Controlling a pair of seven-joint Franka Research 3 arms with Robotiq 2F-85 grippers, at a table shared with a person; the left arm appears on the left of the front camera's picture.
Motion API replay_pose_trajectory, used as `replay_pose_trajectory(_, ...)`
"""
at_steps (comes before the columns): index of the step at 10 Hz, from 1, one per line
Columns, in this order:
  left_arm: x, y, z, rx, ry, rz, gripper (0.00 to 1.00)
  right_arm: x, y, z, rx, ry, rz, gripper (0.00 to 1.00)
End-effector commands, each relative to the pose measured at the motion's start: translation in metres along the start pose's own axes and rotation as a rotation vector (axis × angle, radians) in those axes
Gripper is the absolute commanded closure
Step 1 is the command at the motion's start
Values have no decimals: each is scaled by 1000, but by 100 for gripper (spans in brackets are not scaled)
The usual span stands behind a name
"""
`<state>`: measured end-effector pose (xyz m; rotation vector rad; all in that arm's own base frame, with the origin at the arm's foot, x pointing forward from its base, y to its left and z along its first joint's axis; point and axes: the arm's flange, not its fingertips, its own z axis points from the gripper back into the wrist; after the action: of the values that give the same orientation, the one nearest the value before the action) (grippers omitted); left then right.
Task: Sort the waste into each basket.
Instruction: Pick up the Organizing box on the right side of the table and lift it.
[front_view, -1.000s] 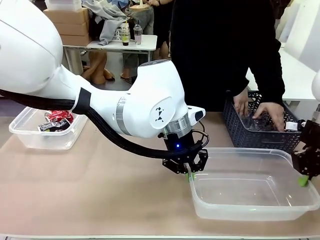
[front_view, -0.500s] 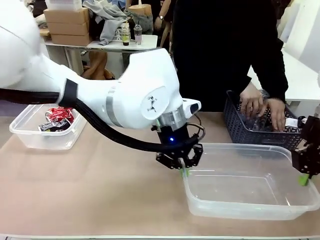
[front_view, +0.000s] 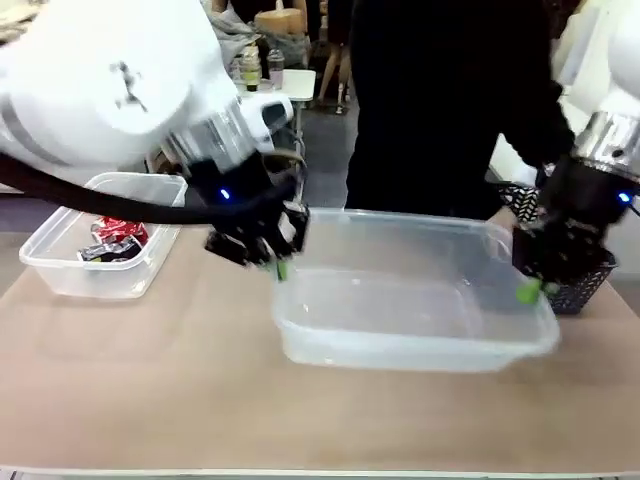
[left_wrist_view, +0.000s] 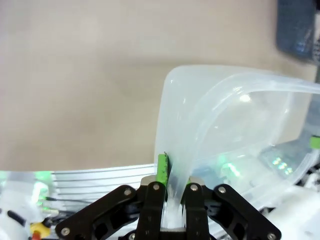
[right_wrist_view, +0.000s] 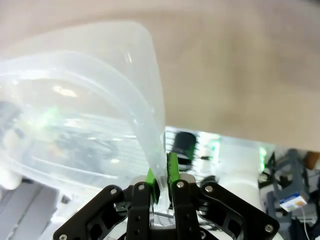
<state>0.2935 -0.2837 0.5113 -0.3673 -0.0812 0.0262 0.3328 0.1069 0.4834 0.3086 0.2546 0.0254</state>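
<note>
A large clear tub (front_view: 400, 300) hangs above the table's middle, held at both ends. My left gripper (front_view: 276, 264) is shut on its left rim, and my right gripper (front_view: 528, 290) is shut on its right rim. Nothing shows inside this tub. In the left wrist view the gripper (left_wrist_view: 172, 167) pinches the tub's rolled rim (left_wrist_view: 200, 130) between its green pads. The right wrist view has that gripper (right_wrist_view: 161, 169) clamped on the rim of the tub (right_wrist_view: 75, 110) in the same way. Red and black cans (front_view: 115, 240) lie in a small clear tub (front_view: 60, 275) at the far left.
A dark lattice basket (front_view: 580, 288) stands at the right, just behind my right gripper, and it shows at the corner of the left wrist view (left_wrist_view: 297, 27). A person in black (front_view: 440, 100) stands close at the far side. Bare tabletop (front_view: 200, 400) lies in front.
Both arms have raised the large tub off the table and carried it left, toward the middle. The person's hands, earlier in the dark basket, are now hidden behind my right gripper.
</note>
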Motion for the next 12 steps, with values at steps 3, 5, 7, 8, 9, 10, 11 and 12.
replay_pose_trajectory(3, 87, 67, 24, -4, -25, 46, 100, 74, 27, 4, -17, 1, 0, 100)
replay_pose_trajectory(5, 130, 76, -4, 34, 67, 79, 100, 85, 26, 6, -6, -6, 3, 100)
replay_pose_trajectory(7, 79, 65, 9, -4, -3, 57, 100, 86, 51, -1, 49, 1, 29, 100)
replay_pose_trajectory(8, 79, 65, 9, -4, -3, 57, 100, 86, 51, -1, 49, 1, 29, 100)
replay_pose_trajectory(9, 79, 65, 9, -4, -3, 57, 100, 86, 51, -1, 49, 1, 29, 100)
replay_pose_trajectory(10, 79, 65, 9, -4, -3, 57, 100, 86, 51, -1, 49, 1, 29, 100)
replay_pose_trajectory(11, 79, 65, 9, -4, -3, 57, 100, 86, 51, -1, 49, 1, 29, 100)
replay_pose_trajectory(12, 79, 65, 9, -4, -3, 57, 100, 86, 51, -1, 49, 1, 29, 100)
